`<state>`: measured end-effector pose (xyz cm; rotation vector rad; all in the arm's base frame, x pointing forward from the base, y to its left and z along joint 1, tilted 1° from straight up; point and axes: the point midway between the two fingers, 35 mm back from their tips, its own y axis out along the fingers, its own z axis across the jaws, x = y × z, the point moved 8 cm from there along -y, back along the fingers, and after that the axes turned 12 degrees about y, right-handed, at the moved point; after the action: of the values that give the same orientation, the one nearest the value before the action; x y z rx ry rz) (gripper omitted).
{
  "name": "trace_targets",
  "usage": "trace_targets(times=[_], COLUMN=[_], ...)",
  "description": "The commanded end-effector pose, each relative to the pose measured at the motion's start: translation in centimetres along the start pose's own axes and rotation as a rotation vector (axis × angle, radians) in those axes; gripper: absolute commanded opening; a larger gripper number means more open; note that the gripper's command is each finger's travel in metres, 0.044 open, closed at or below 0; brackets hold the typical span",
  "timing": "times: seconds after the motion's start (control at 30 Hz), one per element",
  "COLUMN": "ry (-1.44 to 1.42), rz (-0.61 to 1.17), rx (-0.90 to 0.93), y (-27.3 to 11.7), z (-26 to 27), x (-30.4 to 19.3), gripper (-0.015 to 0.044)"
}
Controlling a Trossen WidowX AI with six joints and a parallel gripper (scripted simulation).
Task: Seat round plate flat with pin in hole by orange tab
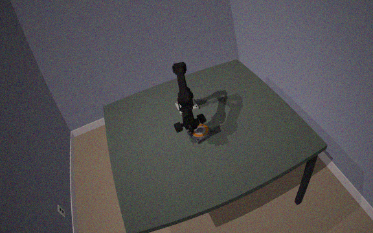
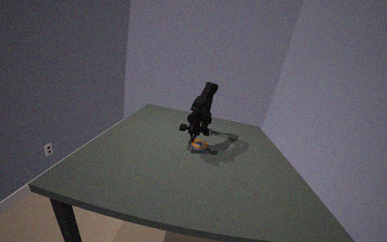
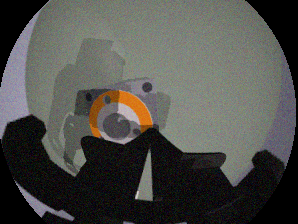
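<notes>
The round plate [image 1: 201, 135] [image 2: 205, 145] [image 3: 135, 101], with an orange ring and a pale inner face, sits around the grey post [image 3: 116, 126] on the dark square base [image 1: 199, 141] [image 2: 198, 152] [image 3: 82, 104]. In the wrist view a small dark round spot shows on the ring's upper left, and another lies right of the post near the fingertips. I cannot tell the tab, the pin or the plate's tilt. My gripper [image 1: 192, 130] [image 2: 192, 141] [image 3: 151, 131] is shut and empty. Its tips are at the plate's edge, hiding part of it; contact cannot be told.
The base stands on the green table [image 1: 154, 168] [image 2: 140, 175]. A white mounting plate [image 1: 195, 106] shows beneath the arm, behind the base. The arm's shadow falls over part of the base and the table beside it. Walls stand behind the table.
</notes>
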<state>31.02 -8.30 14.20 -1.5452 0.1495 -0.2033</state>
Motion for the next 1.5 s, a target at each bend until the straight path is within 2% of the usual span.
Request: trace_targets(times=[0.0, 1.47], ry=[-0.003, -0.003], rz=[0.004, 0.008], rx=[-0.004, -0.002], y=[0.0, -0.3], z=[-0.2, 1.3], x=[-0.7, -5.5], gripper=[0.0, 0.0])
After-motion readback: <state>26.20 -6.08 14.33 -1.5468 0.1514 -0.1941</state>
